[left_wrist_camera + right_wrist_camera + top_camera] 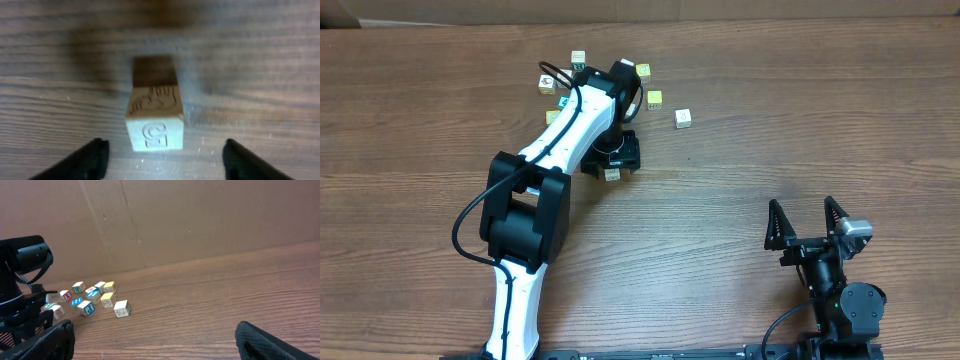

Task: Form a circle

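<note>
Wooden cube stands untouched between your left hand's spread fingers, probably to join the circle near the surface's far edge. Your right hand rests, fingers apart, near-right.

A single wooden cube, engraved on its front and top faces, is seated on the table. It is flanked, untouched, by the spread fingertips of the left gripper.

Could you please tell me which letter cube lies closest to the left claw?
The wooden cube standing alone inside the open left claw, away from the other cubes.
</note>
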Tool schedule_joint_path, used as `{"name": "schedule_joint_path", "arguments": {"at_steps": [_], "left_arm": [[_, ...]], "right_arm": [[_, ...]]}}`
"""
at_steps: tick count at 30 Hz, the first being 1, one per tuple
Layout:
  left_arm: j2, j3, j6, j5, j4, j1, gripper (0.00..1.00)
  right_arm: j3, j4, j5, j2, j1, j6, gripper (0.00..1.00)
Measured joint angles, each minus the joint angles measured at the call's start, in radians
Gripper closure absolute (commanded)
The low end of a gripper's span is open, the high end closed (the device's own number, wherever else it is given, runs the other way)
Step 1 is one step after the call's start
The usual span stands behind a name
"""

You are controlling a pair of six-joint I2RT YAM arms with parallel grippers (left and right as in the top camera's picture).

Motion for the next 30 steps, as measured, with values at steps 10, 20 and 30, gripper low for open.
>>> {"name": "schedule_joint_path", "arguments": {"at_steps": [10, 20, 30], "left_arm": [[0.0, -0.013, -0.049, -0.014, 0.028, 0.0, 0.5], [0.0, -0.04, -0.065, -0.022, 0.051, 0.0, 0.81], [0.0, -0.04, -0.25, -0.051, 0.04, 0.0, 0.8]], "right_arm": [[0.0, 0.0, 0.0, 0.0, 0.0, 0.0, 0.0], [0.0, 0.0, 0.0, 0.0, 0.0, 0.0, 0.0], [0.0, 0.0, 0.0, 0.0, 0.0, 0.0, 0.0]]}}
